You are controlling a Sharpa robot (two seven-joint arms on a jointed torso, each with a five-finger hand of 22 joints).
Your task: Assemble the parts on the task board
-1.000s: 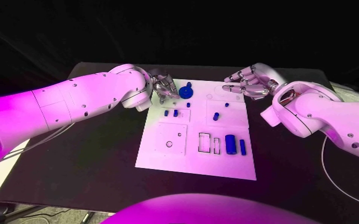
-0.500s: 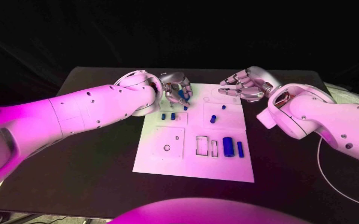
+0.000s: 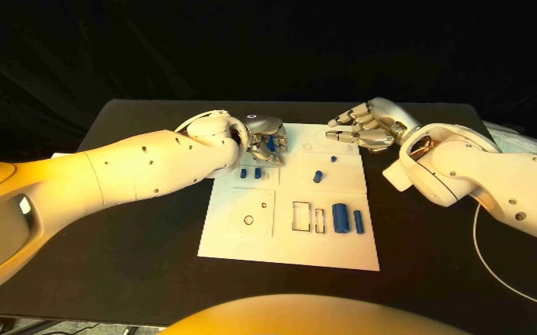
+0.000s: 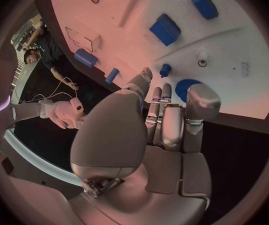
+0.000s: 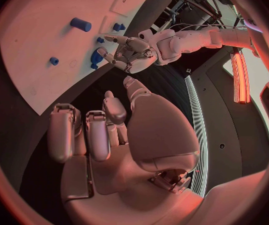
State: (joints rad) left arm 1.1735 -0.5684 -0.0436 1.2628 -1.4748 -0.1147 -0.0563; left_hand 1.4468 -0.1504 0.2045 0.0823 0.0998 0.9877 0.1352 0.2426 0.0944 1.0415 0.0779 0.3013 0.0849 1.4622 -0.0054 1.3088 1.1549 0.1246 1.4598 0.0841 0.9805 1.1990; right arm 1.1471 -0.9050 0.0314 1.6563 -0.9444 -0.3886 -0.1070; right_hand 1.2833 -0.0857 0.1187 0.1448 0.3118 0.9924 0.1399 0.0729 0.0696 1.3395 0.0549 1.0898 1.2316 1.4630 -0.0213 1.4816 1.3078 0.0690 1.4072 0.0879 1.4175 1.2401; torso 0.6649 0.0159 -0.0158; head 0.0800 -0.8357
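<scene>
The white task board (image 3: 285, 238) lies mid-table. My left hand (image 3: 265, 143) is over its far left corner, on a blue disc (image 4: 186, 87) that lies flat on the board (image 4: 234, 45). The thumb stands on one side of the disc and the fingertips (image 4: 164, 92) on the other; whether they grip it I cannot tell. A small blue peg (image 4: 165, 70) stands just on the near side of the disc. My right hand (image 3: 360, 129) hovers at the board's far right corner, fingers loosely bent and apart, holding nothing. In the right wrist view my left hand (image 5: 131, 52) bends over the disc (image 5: 97, 57).
Two short blue blocks (image 3: 250, 172) sit near my left hand, and small pegs (image 3: 317, 176) stand mid-board. A thick blue cylinder (image 3: 340, 218) and a thin bar (image 3: 358, 221) lie at the near right, beside rectangular slots (image 3: 303, 215). Black table (image 3: 134, 257) surrounds the board.
My left hand has moved from beside the blue disc to over it, its fingers closing in around the disc. My right hand has hardly moved.
</scene>
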